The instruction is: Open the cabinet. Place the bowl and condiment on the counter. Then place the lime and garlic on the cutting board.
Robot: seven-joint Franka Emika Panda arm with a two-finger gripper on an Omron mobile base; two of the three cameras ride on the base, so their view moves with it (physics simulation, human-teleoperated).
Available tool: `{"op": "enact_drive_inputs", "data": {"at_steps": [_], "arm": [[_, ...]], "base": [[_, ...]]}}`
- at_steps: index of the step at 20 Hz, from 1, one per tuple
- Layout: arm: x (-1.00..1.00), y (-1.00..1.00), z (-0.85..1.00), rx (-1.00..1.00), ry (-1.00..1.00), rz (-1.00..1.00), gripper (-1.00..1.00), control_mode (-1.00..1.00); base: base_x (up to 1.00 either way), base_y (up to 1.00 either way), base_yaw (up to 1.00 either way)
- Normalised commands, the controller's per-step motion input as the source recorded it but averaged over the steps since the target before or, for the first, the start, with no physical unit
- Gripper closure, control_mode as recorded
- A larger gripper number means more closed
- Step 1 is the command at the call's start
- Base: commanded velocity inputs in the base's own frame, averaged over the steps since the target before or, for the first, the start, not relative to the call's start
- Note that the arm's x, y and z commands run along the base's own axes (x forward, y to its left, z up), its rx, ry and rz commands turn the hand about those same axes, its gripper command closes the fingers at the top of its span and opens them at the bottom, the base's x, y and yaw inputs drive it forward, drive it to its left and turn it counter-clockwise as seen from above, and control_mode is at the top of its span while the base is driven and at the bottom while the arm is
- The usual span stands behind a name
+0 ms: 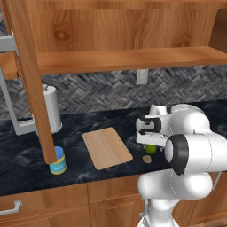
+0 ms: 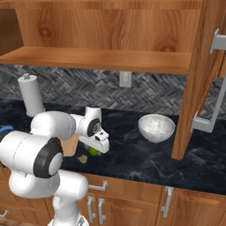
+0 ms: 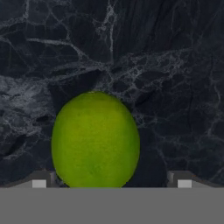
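The open claw [image 3: 111, 183] hangs low over the lime [image 3: 95, 140], which lies on the dark table [image 3: 175, 65] between its tips, just beside the garlic [image 1: 146, 158]. Round, firm and likely slick, it should be pinched across its widest middle. Farther left lies the board [image 1: 107, 147].

The white arm hides part of the lime [image 1: 151, 149] and part of the cutting board [image 2: 69, 146].
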Motion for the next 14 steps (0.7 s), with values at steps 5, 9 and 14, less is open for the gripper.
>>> {"op": "enact_drive_inputs", "data": {"at_steps": [5, 9, 14], "arm": [[0.11, 0.02, -0.14, 0.00, 0.00, 0.00, -1.00, -1.00], [0.07, 0.00, -0.06, 0.00, 0.00, 0.00, -1.00, -1.00], [0.02, 0.00, -0.10, 0.00, 0.00, 0.00, -1.00, -1.00]], "base": [[0.00, 0.00, 0.00], [0.00, 0.00, 0.00], [0.00, 0.00, 0.00]]}}
